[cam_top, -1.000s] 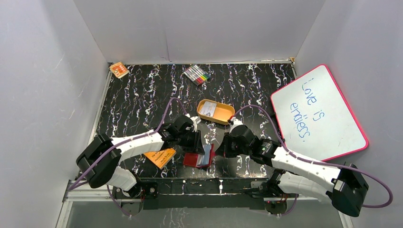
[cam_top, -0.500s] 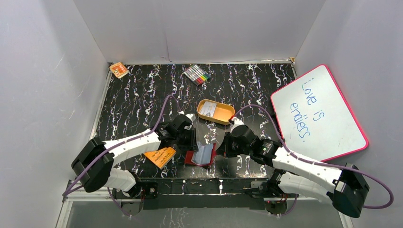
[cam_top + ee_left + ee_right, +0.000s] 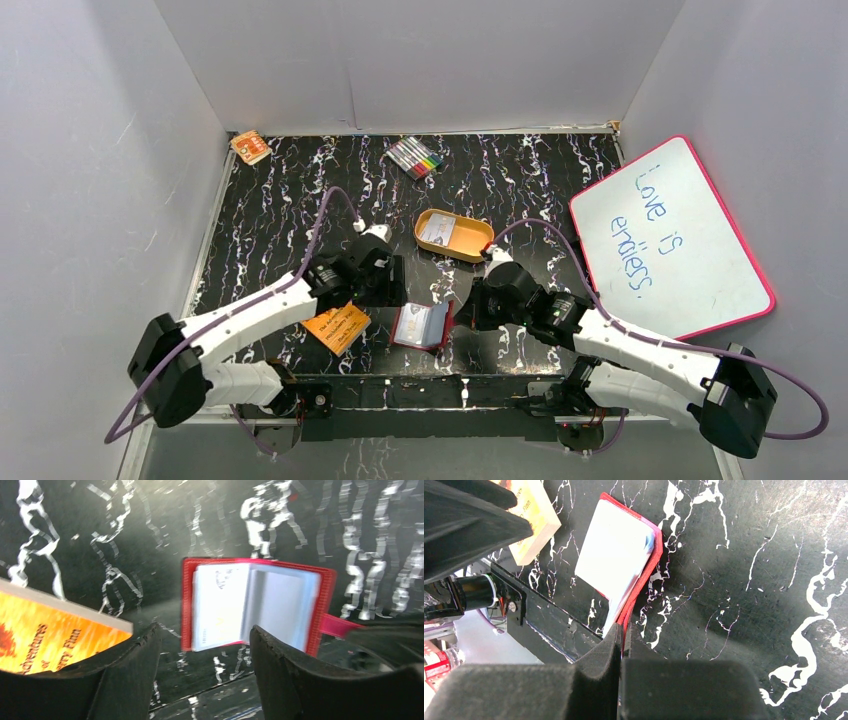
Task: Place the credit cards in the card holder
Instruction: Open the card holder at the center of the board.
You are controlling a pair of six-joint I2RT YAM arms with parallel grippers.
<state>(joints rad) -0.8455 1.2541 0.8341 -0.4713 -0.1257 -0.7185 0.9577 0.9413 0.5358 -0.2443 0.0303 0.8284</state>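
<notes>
Open card holder (image 3: pixel 420 325) near centre, 1 credit card (image 3: pixel 220 605) in its left pocket. Claws: right gripper (image 3: pixel 620 635) clamps its right edge; left gripper (image 3: pixel 383 288) open, empty, just beside. Risk: thin pinch slips, holder flops shut, card slides out.

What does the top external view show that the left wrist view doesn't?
Only top external: the whiteboard, the marker pack and the orange tin. Only left wrist: the card holder's clear pockets and snap tab up close, between the open left end effector's fingers. Both: the open card holder beside the orange booklet on the black marbled table.
</notes>
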